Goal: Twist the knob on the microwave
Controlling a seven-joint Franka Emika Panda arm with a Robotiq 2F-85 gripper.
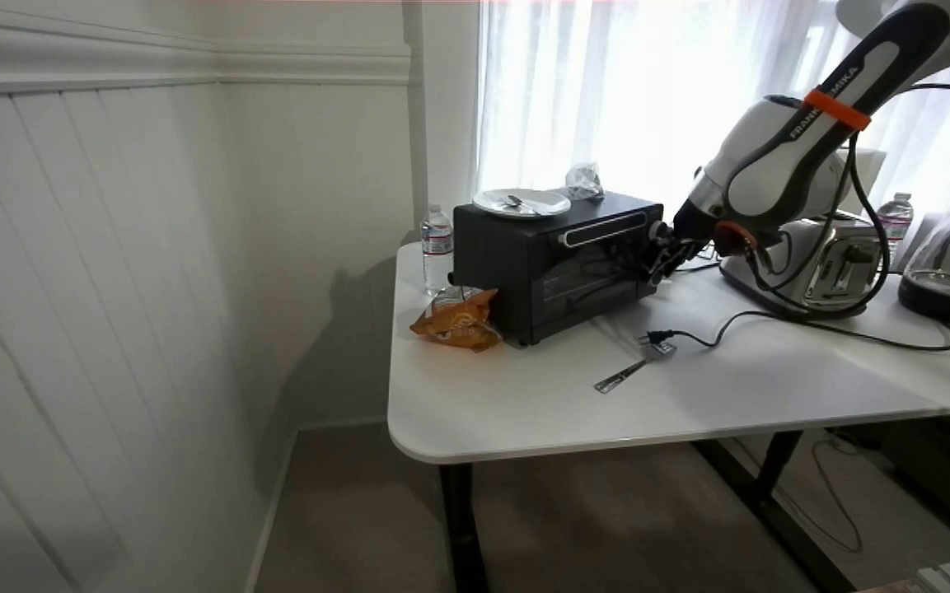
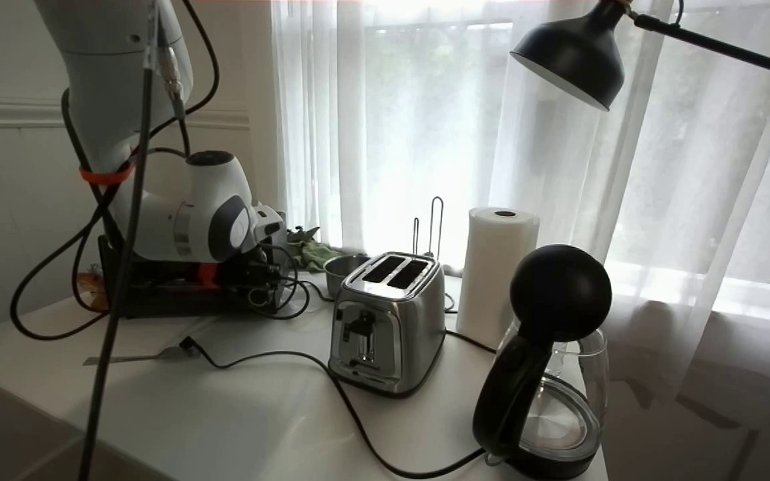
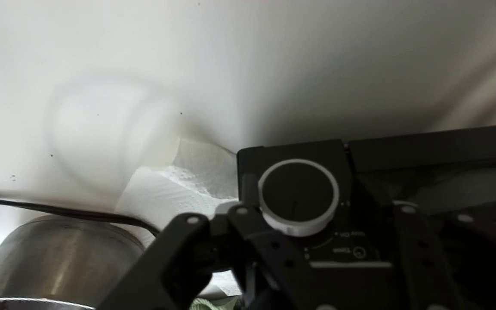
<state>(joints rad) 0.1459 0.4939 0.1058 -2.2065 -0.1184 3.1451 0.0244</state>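
Wrist view: end effector [image 3: 323, 210] at the control panel [image 3: 338, 239] of the microwave [image 3: 437, 148], fingers [image 3: 422, 249] parted, with the round, pale-rimmed knob [image 3: 298, 193] in the gap between them (contact with either finger: cannot tell). In an exterior view, the microwave sits on the bench [image 1: 524, 403] with a white plate [image 1: 491, 203] on its top, an orange bag [image 1: 458, 325] just beside the end opposite its control panel and a water bottle [image 1: 437, 247] near that same end. Silver toaster [image 1: 845, 276] stands beyond the microwave's panel end, apart from it; a metal utensil [image 1: 623, 376] lies out in front of the microwave.
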